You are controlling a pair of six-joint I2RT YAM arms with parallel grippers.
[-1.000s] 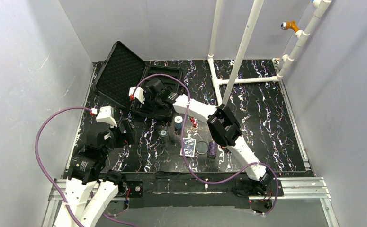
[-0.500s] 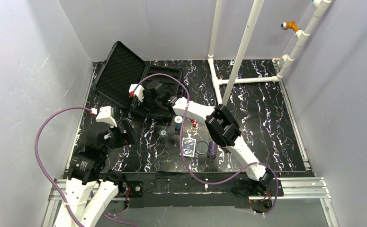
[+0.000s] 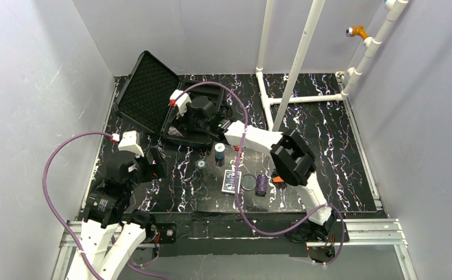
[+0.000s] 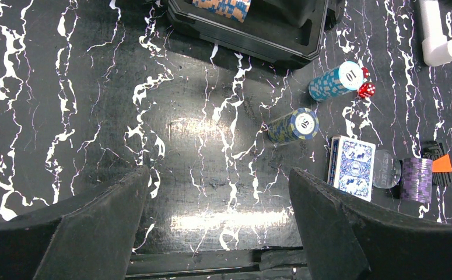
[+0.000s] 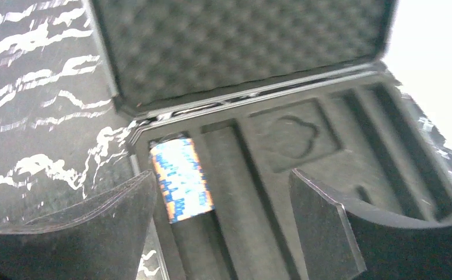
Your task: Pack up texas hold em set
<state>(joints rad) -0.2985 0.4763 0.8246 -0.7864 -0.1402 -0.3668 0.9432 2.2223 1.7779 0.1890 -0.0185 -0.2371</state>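
Observation:
The black case (image 3: 147, 90) lies open at the back left, foam lid up, also in the right wrist view (image 5: 241, 41). An orange-and-blue chip roll (image 5: 181, 179) lies in the front slot of the moulded tray (image 5: 305, 175). My right gripper (image 5: 223, 227) hovers open and empty just above the tray (image 3: 185, 125). On the mat sit a teal roll (image 4: 335, 81), a dark roll (image 4: 293, 125), the blue-backed deck (image 4: 351, 167), the round disc (image 4: 386, 173) and a purple roll (image 4: 416, 179). My left gripper (image 4: 217, 221) is open and empty over bare mat (image 3: 153, 163).
Two red dice (image 4: 365, 88) lie beside the teal roll. A small orange-and-black object (image 4: 439, 163) lies by the purple roll. White pipes (image 3: 296, 64) stand at the back right. Grey walls close in the sides. A purple cable (image 3: 235, 175) loops over the mat.
My right gripper has drawn back up from the tray's left end, and the orange-and-blue roll now shows lying in its slot. The left arm has not moved.

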